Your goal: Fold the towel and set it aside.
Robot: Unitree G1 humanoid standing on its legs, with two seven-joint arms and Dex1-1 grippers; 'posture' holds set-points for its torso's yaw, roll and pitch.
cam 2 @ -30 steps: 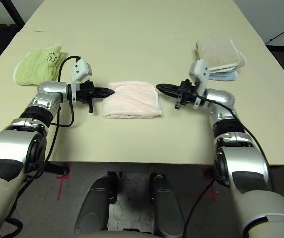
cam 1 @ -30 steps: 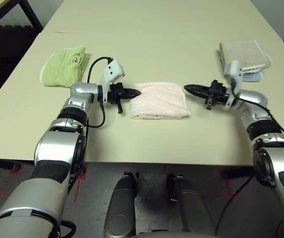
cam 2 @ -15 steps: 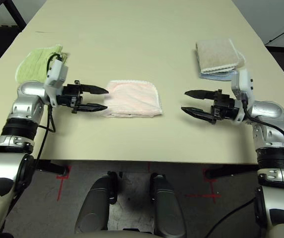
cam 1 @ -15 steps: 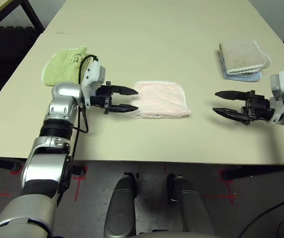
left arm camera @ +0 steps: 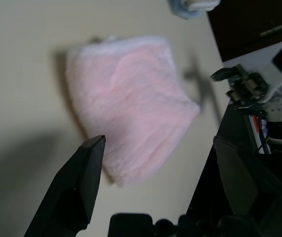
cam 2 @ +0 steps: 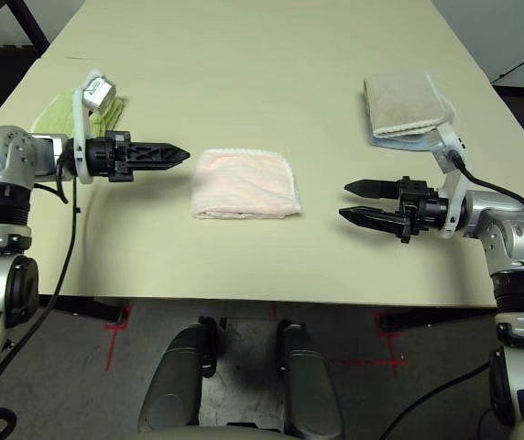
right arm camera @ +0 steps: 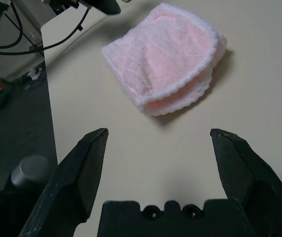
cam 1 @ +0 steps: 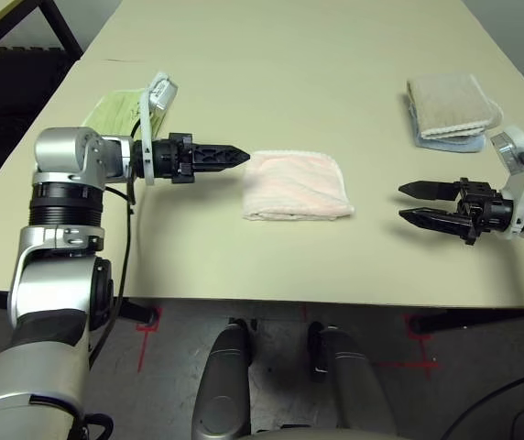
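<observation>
Left end effector [cam 1: 230, 156] and right end effector [cam 1: 415, 203], both spread wide and empty, flank the folded pink towel [cam 1: 297, 184] lying mid-counter [cam 1: 271, 64], apparently clear of it before it is set aside.

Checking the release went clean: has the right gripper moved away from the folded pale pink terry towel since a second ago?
Yes. The right gripper has pulled back to the right, from the folded pale pink terry towel, jaws open.

No lettering, label, brand or number can be read anywhere here; the dark mark on the light green towel [cam 1: 114, 108] is too hidden to make out.
</observation>
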